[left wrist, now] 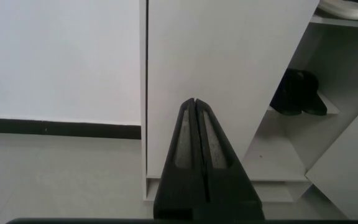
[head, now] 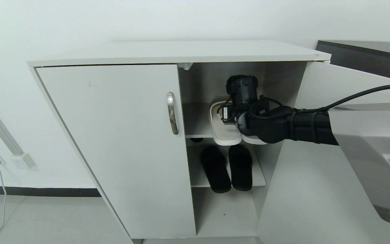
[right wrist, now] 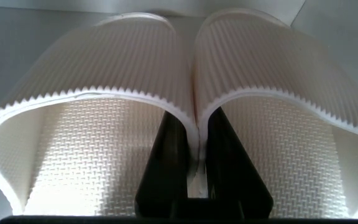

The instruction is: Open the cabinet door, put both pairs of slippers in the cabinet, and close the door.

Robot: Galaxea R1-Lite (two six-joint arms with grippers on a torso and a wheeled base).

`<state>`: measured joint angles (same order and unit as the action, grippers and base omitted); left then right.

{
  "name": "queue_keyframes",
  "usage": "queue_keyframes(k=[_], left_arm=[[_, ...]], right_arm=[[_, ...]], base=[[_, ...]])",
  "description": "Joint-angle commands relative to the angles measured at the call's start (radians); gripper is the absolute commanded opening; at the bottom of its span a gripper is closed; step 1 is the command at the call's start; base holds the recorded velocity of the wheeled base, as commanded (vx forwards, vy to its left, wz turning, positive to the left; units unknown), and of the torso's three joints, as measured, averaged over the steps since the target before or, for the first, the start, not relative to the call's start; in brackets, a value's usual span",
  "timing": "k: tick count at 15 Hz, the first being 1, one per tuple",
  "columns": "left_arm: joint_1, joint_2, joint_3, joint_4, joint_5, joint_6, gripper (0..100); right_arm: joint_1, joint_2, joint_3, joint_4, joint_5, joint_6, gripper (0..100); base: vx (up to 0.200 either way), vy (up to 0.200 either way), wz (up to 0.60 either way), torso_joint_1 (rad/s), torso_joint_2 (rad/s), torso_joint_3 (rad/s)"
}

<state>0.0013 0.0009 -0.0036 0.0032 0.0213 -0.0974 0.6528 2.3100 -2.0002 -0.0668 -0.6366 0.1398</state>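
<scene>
A white wall (head: 80, 20) and grey floor frame our flat-panelled white cabinet (head: 181, 51). Its left door (head: 113, 142), with a curved metal handle (head: 171, 113), is closed. The left gripper (left wrist: 195, 118) hangs low before it, jaws together on nothing. 2 black slippers (head: 227, 167) lie on the lower shelf. Above, the right gripper (right wrist: 196, 124) has its jaws clamped on the touching strap edges of 2 white slippers (head: 227, 135), ribbed and soft-looking, overhanging the upper shelf. We should push them deeper and level before releasing, then back out clear of the open right door (head: 317, 176).
</scene>
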Motion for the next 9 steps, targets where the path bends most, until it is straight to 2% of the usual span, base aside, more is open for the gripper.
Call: queue_keyframes(k=[1,9], left_arm=[[0.000,0.001,0.001,0.000,0.000,-0.001,0],[0.000,0.001,0.001,0.000,0.002,-0.001,0]], right_arm=[[0.001,0.002,0.000,0.002,0.000,0.000,100],[0.011,-0.014,0.000,0.030,-0.015,-0.002,100]], base=[[0.000,0.000,0.00,0.000,0.00,0.000],[0.000,0.000,0.00,0.000,0.00,0.000]])
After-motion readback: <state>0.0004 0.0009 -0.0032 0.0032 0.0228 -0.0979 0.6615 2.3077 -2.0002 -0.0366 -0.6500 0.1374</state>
